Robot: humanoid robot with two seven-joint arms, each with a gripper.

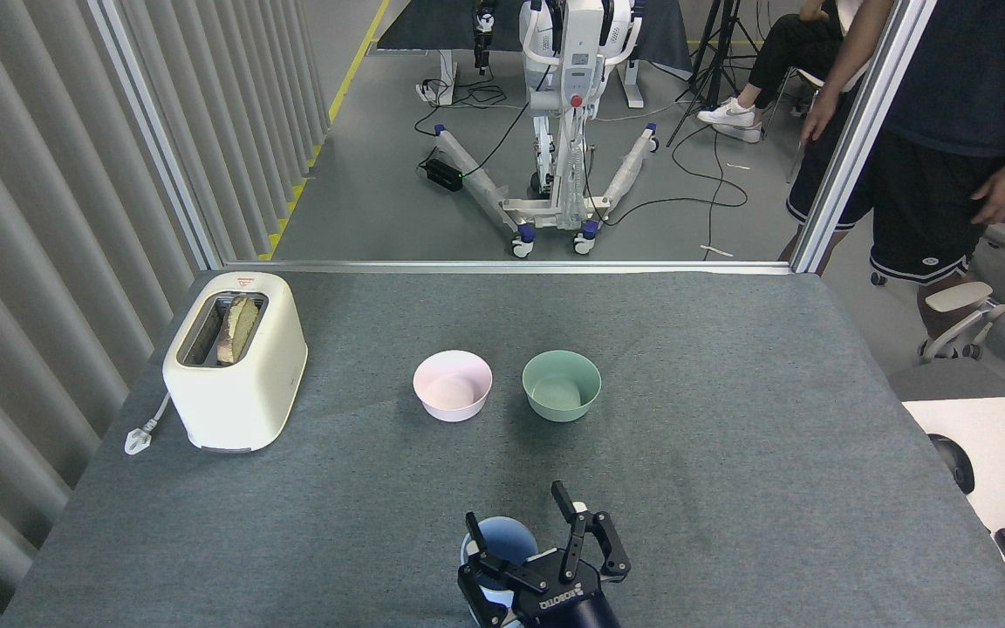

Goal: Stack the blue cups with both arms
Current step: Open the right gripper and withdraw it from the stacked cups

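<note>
At the near edge of the table, a black gripper [527,534] rises into view from the bottom, its fingers [591,534] spread wide apart, released rather than clenched. It belongs to the right arm and enters near the middle of the bottom edge. One finger stands at the left over the rim of a blue cup [502,536]; the other stands to the right of the cup. Whether any finger actually touches the cup cannot be made out.

The blue cup stands upright on the grey table [729,419], mouth up, close to the near edge and just left of centre. It is pale blue, matte, with a round rim, and its lower part is hidden behind the gripper. Only one cup outline shows; whether a second sits nested inside cannot be told.

Farther back, at mid-table, a pink bowl [453,385] and a mint-green bowl [561,385] sit side by side, apart, both upright and with nothing visible inside.

Far left, a cream toaster [236,362] holds a slice of bread [236,327] in its slot, its plug [138,438] lying on the cloth.

Beyond the table, at the far right, a person in dark shorts [921,209] stands on the floor.
</note>
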